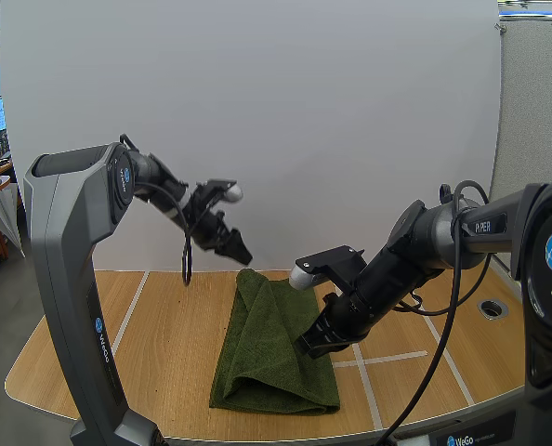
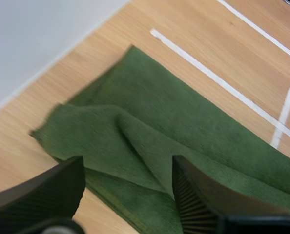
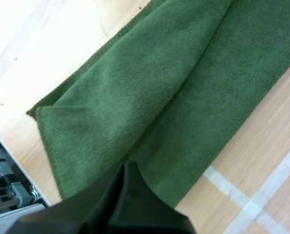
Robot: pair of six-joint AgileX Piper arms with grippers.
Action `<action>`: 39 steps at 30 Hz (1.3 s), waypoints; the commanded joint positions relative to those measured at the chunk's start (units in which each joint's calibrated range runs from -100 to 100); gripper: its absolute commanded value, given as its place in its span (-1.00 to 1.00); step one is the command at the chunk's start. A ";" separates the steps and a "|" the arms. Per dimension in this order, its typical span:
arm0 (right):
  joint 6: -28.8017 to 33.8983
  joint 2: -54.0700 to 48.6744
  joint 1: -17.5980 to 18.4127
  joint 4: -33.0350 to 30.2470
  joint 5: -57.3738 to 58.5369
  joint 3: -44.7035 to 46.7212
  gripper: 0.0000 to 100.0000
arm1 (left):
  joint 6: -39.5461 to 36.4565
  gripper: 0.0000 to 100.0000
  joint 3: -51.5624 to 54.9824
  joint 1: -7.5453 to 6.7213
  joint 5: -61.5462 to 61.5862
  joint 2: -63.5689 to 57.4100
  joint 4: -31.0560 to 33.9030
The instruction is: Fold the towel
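- Towel: folded lengthwise, flat on the table, centre.
- Right gripper: I see fingers pressed together at the towel's right edge.
- Left gripper: fingers apart, above the towel's far end.

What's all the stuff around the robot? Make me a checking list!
surface: wooden table with white tape lines.
job's things: green towel, folded into a long strip, rumpled at its far end.
clutter: nothing seen.
claws: left claw open, above the towel's far end; right claw shut, at the towel's right edge.
cables: black cables along both arms.
surroundings: plain white wall behind the table.
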 commanded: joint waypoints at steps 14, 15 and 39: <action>-10.58 20.44 0.01 9.47 -13.77 0.09 -1.00 | 2.46 0.70 14.20 -1.96 0.90 3.04 -0.82; -10.58 21.97 0.01 9.35 -13.77 0.09 -1.00 | 2.46 0.70 14.20 -2.02 0.90 3.24 -1.06; -11.27 24.61 0.01 8.99 -15.99 0.09 -1.00 | 1.74 -1.00 14.20 -2.29 0.90 7.24 2.40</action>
